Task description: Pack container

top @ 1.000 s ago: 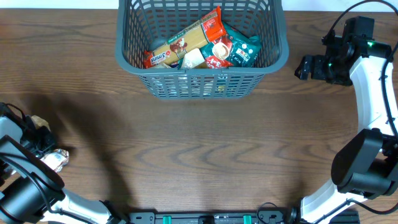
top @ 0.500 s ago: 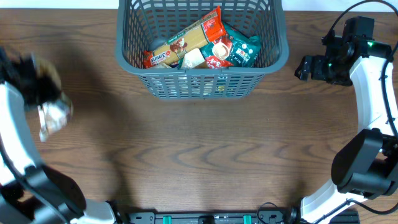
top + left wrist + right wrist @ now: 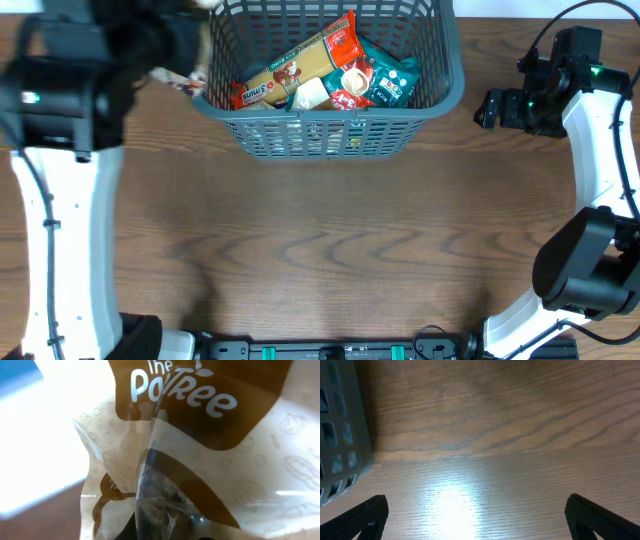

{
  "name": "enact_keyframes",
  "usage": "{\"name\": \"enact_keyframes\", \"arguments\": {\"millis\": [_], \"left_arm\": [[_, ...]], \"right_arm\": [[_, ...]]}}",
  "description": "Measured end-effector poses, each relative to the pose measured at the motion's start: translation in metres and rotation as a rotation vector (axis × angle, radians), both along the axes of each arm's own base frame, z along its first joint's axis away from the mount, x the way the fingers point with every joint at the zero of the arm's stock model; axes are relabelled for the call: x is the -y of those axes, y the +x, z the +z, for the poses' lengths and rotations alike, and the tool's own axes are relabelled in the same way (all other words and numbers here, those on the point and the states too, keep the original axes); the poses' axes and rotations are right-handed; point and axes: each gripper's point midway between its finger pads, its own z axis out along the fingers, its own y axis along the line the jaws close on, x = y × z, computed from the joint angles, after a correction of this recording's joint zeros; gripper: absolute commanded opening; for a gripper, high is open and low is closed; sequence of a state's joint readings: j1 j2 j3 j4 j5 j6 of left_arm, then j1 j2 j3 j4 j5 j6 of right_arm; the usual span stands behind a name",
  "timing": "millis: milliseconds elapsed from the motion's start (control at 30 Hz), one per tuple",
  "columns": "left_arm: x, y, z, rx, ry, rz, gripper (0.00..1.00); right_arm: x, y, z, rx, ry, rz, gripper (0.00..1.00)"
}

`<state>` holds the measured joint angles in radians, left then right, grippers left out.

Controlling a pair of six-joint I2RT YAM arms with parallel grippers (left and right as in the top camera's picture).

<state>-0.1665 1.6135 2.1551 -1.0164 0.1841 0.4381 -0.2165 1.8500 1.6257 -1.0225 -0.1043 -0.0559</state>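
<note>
The container (image 3: 250, 135) is a dark grey lattice basket at the top middle of the table, with several snack packets (image 3: 320, 70) inside. My left gripper (image 3: 185, 55) is at the container's left rim, shut on a beige and brown snack bag (image 3: 178, 80). That bag fills the left wrist view (image 3: 200, 460), with white lettering on it. My right gripper (image 3: 487, 108) is open and empty, to the right of the container. The right wrist view shows both fingertips wide apart over bare table (image 3: 480, 505) and the container's corner (image 3: 340, 435) at its left.
The wooden table (image 3: 320, 250) spreads in front of the container. The left arm's white links (image 3: 60, 230) reach up the left side. The right arm (image 3: 600, 150) stands along the right edge.
My left arm has swung up from the table's lower left to the container's left rim, carrying the snack bag with it. The right arm has not moved.
</note>
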Motion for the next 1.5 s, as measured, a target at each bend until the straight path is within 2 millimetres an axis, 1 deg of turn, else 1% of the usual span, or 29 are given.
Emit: {"name": "enact_keyframes", "arguments": {"millis": [100,167,233,333,433,533,633,667,700,733,767,800,833,867,900,1033,1167,1267,1367,1400,1467,1500], "left_arm": [[0.029,0.001,-0.010,0.034,0.153,-0.173,0.06],[0.048,0.006,-0.023,0.054,0.266,-0.306,0.06],[0.061,0.015,-0.036,0.071,0.350,-0.395,0.06],[0.077,0.035,-0.056,0.092,0.425,-0.486,0.06],[0.085,0.052,-0.083,0.065,0.463,-0.535,0.05],[0.090,0.067,-0.120,-0.001,0.488,-0.573,0.06],[0.093,0.078,-0.157,-0.075,0.497,-0.600,0.06],[0.094,0.081,-0.169,-0.101,0.497,-0.606,0.10],[0.095,0.084,-0.181,-0.127,0.498,-0.612,0.17],[0.095,0.086,-0.192,-0.149,0.500,-0.619,0.34],[0.096,0.088,-0.202,-0.171,0.499,-0.623,0.58],[0.096,0.089,-0.212,-0.197,0.494,-0.623,0.61],[0.096,0.089,-0.220,-0.217,0.491,-0.623,0.66],[0.095,0.089,-0.226,-0.237,0.484,-0.619,0.75],[0.094,0.090,-0.231,-0.255,0.474,-0.608,0.99],[0.087,0.091,-0.234,-0.295,0.425,-0.545,0.99],[0.081,0.091,-0.234,-0.327,0.381,-0.490,0.99],[0.081,0.089,-0.228,-0.340,0.338,-0.442,0.99],[0.078,0.086,-0.207,-0.324,0.292,-0.373,0.99],[0.075,0.084,-0.195,-0.312,0.275,-0.333,0.99],[0.065,0.078,-0.164,-0.281,0.224,-0.240,0.99],[0.057,0.071,-0.146,-0.265,0.189,-0.187,0.99]], "right_arm": [[0.000,0.000,0.000,0.000,0.000,0.000,0.99],[0.000,0.000,0.000,0.000,0.000,0.000,0.99],[0.000,0.000,0.000,0.000,0.000,0.000,0.99],[0.000,0.000,0.000,0.000,0.000,0.000,0.99],[0.000,0.000,0.000,0.000,0.000,0.000,0.99],[0.000,0.000,0.000,0.000,0.000,0.000,0.99],[0.000,0.000,0.000,0.000,0.000,0.000,0.99],[0.000,0.001,0.000,0.002,-0.001,0.000,0.99],[0.000,0.001,0.000,0.005,-0.002,0.000,0.99],[0.001,0.002,0.001,0.010,-0.003,0.000,0.99],[0.001,0.003,0.001,0.014,-0.004,0.000,0.99],[0.001,0.004,0.001,0.018,-0.004,0.000,0.99],[0.001,0.005,0.002,0.022,-0.005,0.000,0.99],[0.001,0.006,0.002,0.025,-0.006,0.000,0.99],[0.002,0.007,0.002,0.028,-0.007,0.000,0.99],[0.003,0.013,0.005,0.058,-0.013,0.001,0.99],[0.006,0.028,0.012,0.125,-0.030,0.002,0.99],[0.007,0.029,0.013,0.130,-0.033,0.008,0.99],[0.007,0.034,0.017,0.151,-0.044,0.024,0.99],[0.008,0.037,0.022,0.168,-0.052,0.034,0.99],[0.010,0.045,0.036,0.213,-0.072,0.053,0.99],[0.011,0.049,0.045,0.242,-0.083,0.061,0.99]]}}
